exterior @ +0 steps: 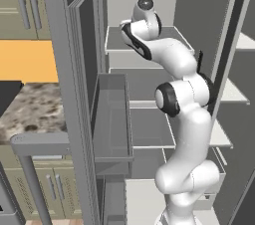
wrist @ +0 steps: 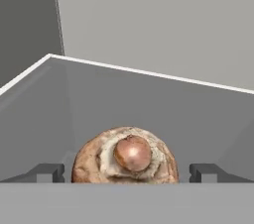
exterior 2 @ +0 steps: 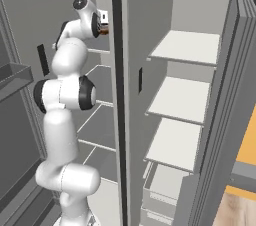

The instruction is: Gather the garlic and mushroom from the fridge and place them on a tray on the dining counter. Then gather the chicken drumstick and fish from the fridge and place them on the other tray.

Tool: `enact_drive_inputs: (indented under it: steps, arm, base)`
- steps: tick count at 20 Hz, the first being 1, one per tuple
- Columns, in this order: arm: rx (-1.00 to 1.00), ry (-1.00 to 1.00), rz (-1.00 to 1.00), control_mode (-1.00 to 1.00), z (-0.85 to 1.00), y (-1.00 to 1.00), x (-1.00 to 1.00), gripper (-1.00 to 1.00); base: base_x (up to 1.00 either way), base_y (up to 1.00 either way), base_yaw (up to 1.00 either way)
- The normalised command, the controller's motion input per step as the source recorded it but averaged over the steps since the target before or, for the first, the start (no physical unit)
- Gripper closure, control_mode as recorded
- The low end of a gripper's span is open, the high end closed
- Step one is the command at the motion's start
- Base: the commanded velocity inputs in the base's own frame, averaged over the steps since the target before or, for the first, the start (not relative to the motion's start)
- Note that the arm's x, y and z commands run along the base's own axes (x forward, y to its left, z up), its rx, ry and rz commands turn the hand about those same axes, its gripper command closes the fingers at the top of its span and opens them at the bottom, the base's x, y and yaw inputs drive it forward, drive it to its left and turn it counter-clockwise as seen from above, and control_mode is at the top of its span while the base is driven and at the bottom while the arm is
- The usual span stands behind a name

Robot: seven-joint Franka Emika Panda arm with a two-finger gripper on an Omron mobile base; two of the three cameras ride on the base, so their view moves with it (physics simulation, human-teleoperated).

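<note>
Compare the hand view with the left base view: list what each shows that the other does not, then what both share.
Hand view alone: the mushroom, brown cap and stem up, lying between the tool's open fingertips on a grey shelf.
Left base view alone: the white arm reaching in, the opened door's bin, and a marble countertop to the left.
Both: the fridge interior with its grey walls and shelves.

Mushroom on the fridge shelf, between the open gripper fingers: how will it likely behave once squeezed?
The mushroom looks rounded and domed, so it may roll or slip sideways as the gripper closes. It seems small and probably light. Its cap might bruise under firm pressure.
</note>
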Motion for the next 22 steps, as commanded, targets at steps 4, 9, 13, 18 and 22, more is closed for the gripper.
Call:
enact_drive_inputs:
  steps: [4, 9, 13, 18, 22]
  arm:
    - [0.00, 0.03, 0.00, -1.00, -0.19, 0.00, 0.18, -1.00]
    - [0.00, 0.03, 0.00, -1.00, -0.19, 0.00, 0.24, 1.00]
    - [0.00, 0.03, 0.00, -1.00, -0.22, 0.00, 0.11, 1.00]
    - [0.00, -0.02, 0.00, -1.00, -0.14, 0.00, -0.29, 1.00]
    - [0.01, -0.11, 0.00, -1.00, -0.11, 0.00, -0.79, 1.00]
  base:
    - [0.00, 0.00, 0.00]
    - [0.00, 0.00, 0.00]
    - [0.00, 0.00, 0.00]
    - [0.00, 0.00, 0.00]
    - [0.00, 0.00, 0.00]
